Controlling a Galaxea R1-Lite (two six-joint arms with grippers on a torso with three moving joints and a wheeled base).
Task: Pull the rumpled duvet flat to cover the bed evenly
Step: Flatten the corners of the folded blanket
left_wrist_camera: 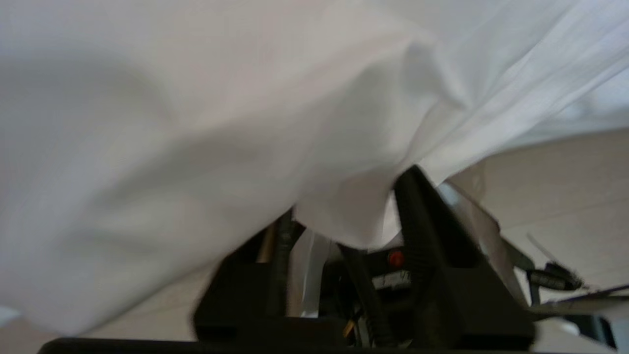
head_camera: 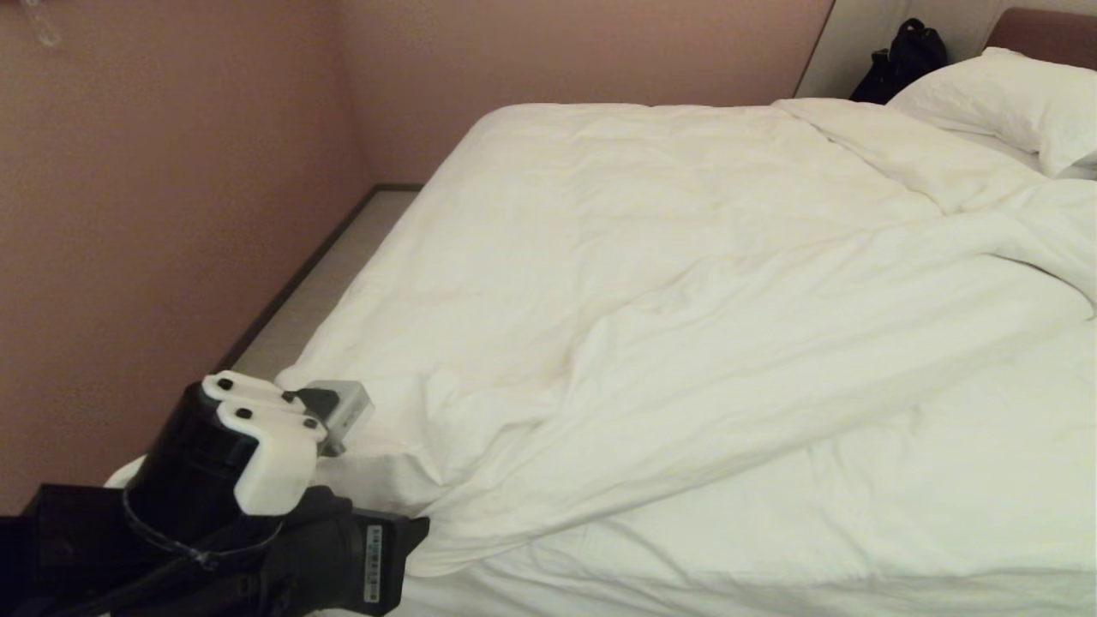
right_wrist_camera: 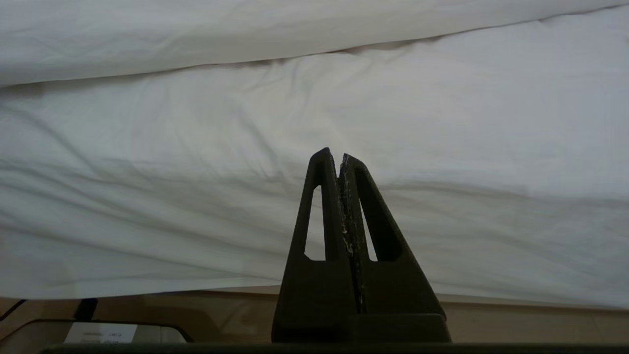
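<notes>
Pink walls enclose the bed (head_camera: 857,591). At its near left corner the left gripper (left_wrist_camera: 344,216) sits with jaws parted, duvet (head_camera: 651,283) cloth draped loosely between them: likely releasing after a pull. Diagonal ridges remain rightward; next calls for regrasping there. The right gripper (right_wrist_camera: 340,160) is clenched, empty.

left claw (left_wrist_camera: 344,216) tips visible at edge of blurred duvet (left_wrist_camera: 196,123), pillow (head_camera: 1020,103) cropped
</notes>
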